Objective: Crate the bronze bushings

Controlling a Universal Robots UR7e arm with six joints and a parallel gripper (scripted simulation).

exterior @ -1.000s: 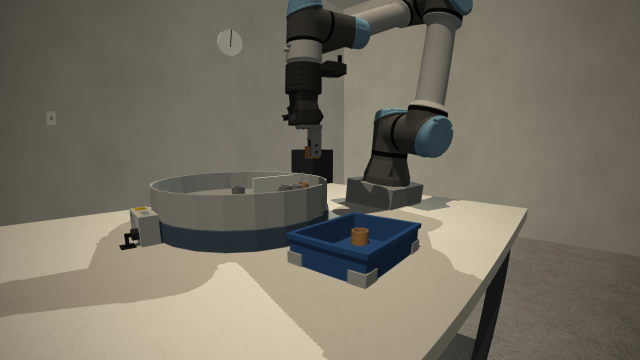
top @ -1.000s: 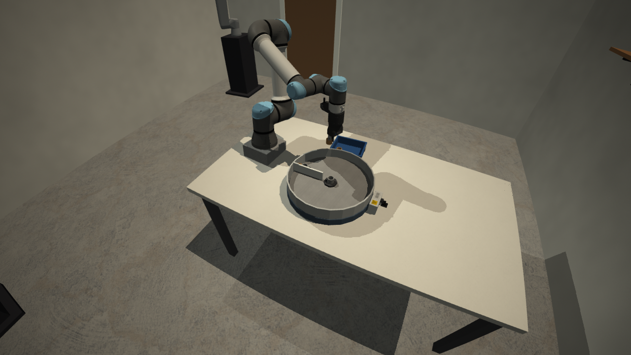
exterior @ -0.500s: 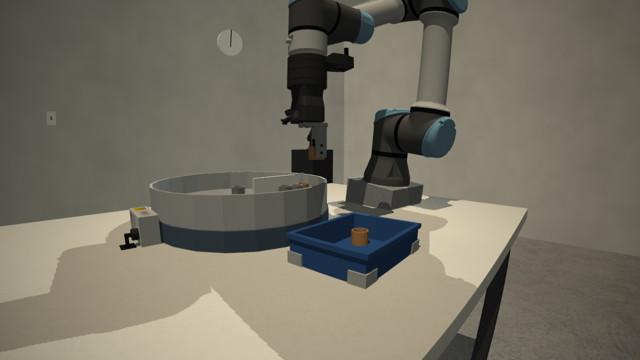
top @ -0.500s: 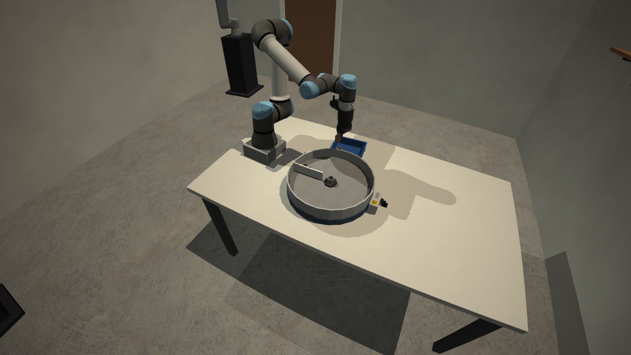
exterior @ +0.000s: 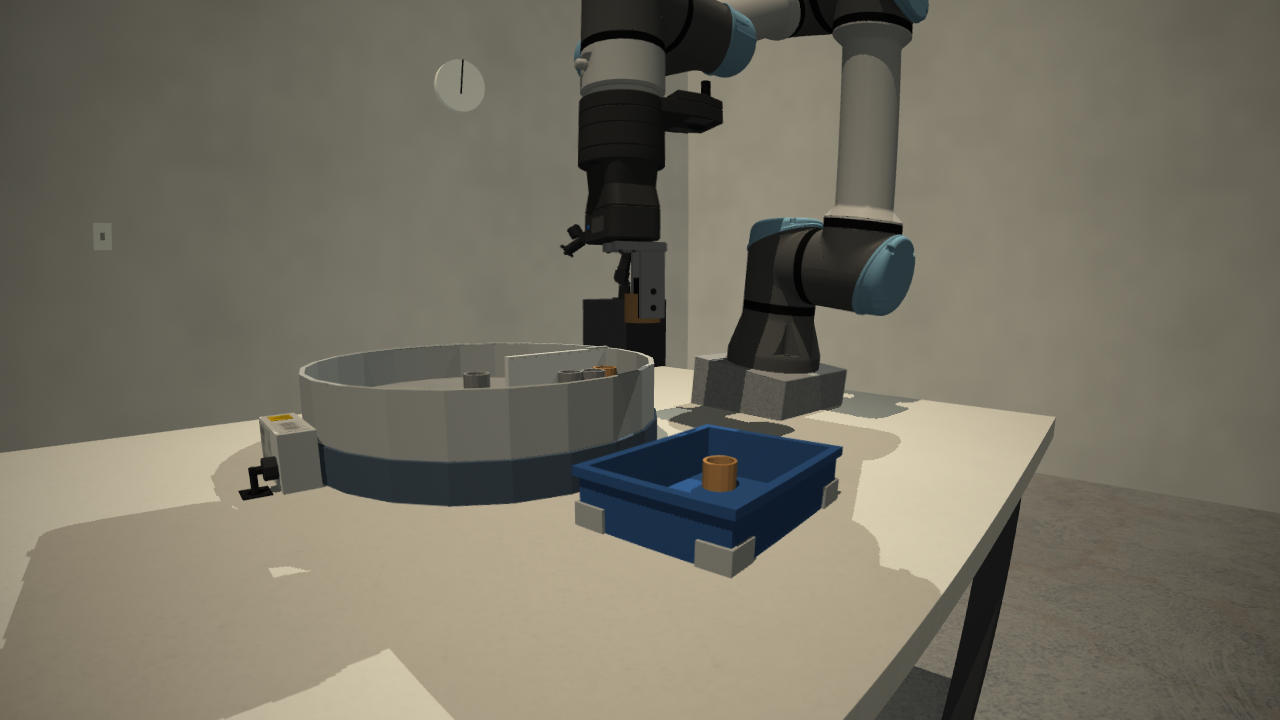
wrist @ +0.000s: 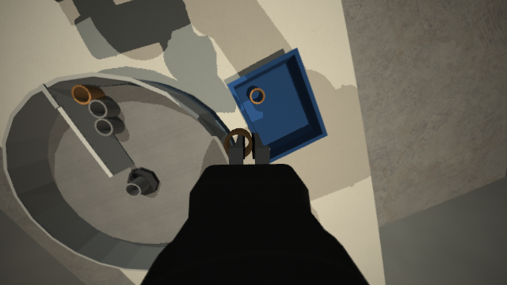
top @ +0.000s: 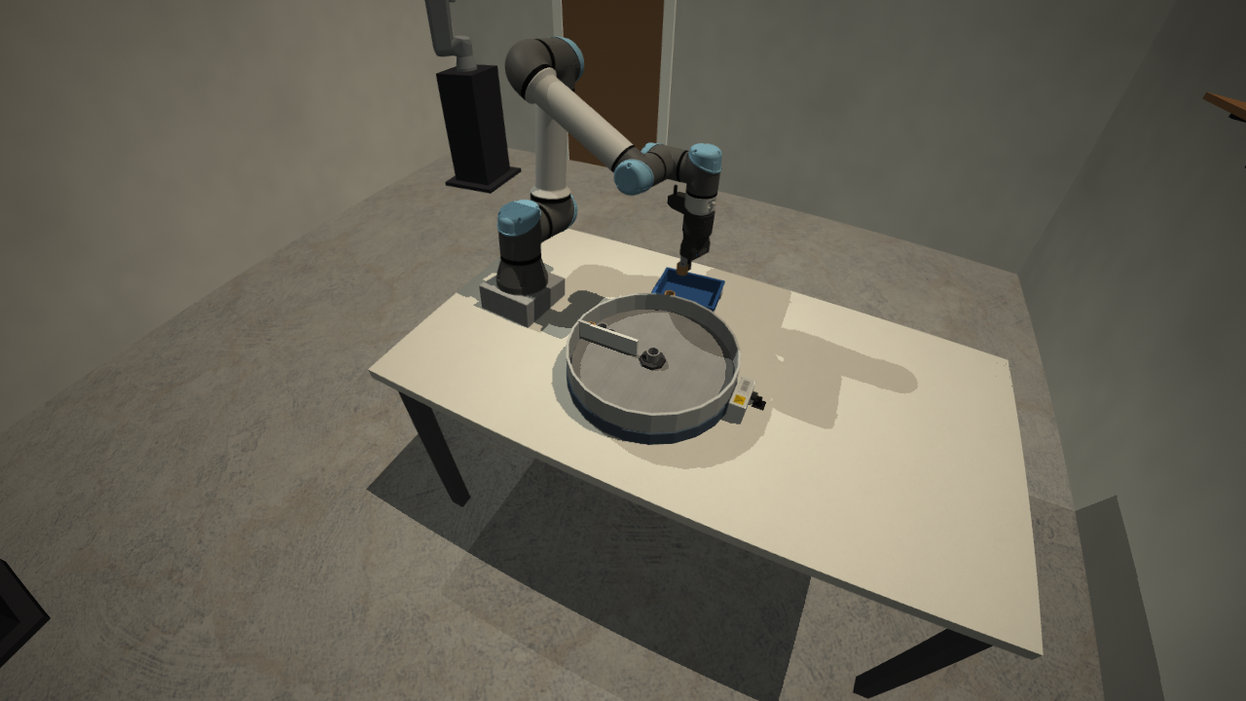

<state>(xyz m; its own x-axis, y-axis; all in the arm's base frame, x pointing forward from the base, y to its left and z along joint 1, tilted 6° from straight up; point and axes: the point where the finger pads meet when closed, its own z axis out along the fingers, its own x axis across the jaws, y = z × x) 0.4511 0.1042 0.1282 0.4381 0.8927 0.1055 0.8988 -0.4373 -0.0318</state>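
In the exterior view, nearest, by the right edge of the bench (top: 871,497) (exterior: 358,573) (wrist: 337,198), one bronze bushing (top: 669,293) (exterior: 719,476) (wrist: 264,96) is held upright in the blue crate (top: 692,290) (exterior: 653,530) (wrist: 285,104). Farther in from that edge, another bronze bushing (top: 593,324) (exterior: 608,369) (wrist: 95,93) and two steel bushings (exterior: 570,376) (wrist: 108,108) are carried by the turning table (top: 653,426) (exterior: 447,420) (wrist: 28,174). Above the bench, a third bronze bushing (top: 681,269) (exterior: 632,308) (wrist: 238,130) is gripped by its wall in the gripper (top: 683,264) (exterior: 646,308) (wrist: 248,141).

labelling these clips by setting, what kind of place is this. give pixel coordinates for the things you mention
Probably a robotics test room or small workshop: an arm on a stone-grey block (top: 509,305) (exterior: 769,385), a turning table (top: 653,425) (exterior: 474,429) (wrist: 37,233) and a concrete-like floor.
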